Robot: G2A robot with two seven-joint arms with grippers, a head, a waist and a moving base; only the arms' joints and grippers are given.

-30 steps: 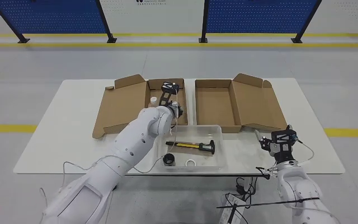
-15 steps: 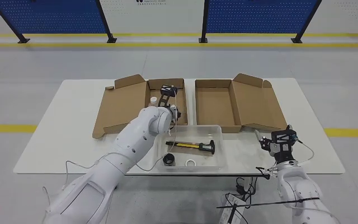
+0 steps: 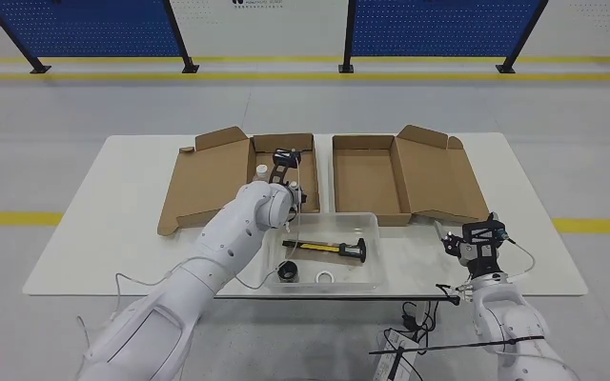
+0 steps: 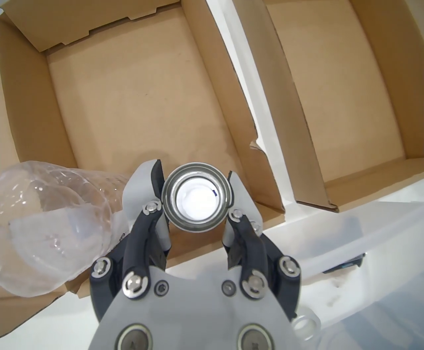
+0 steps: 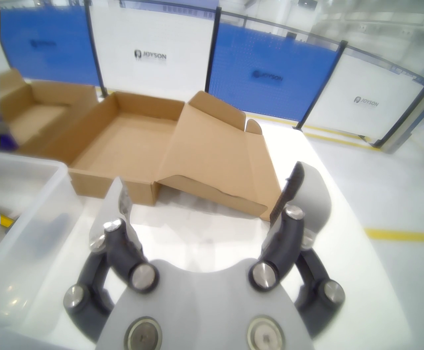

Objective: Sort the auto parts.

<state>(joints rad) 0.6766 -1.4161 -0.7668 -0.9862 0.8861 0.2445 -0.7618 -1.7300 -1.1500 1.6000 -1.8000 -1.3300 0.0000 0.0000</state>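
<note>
My left gripper [image 4: 195, 183] clamped on a metal can [image 4: 196, 203], above left box [image 4: 132, 99] at bin's [image 3: 329, 217] 11 o'clock, right gripper [image 5: 208, 179] spread apart

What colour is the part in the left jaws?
The part has a silver rim and white centre, clearest in the left wrist view.

print: logo wordmarks [image 5: 150, 55] | on: white panels [image 5: 150, 29], blue panels [image 5: 266, 99] | behind table

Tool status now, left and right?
Left tool: closed on a round metal part, over the left cardboard box.
Right tool: open, empty, above the table.
</note>
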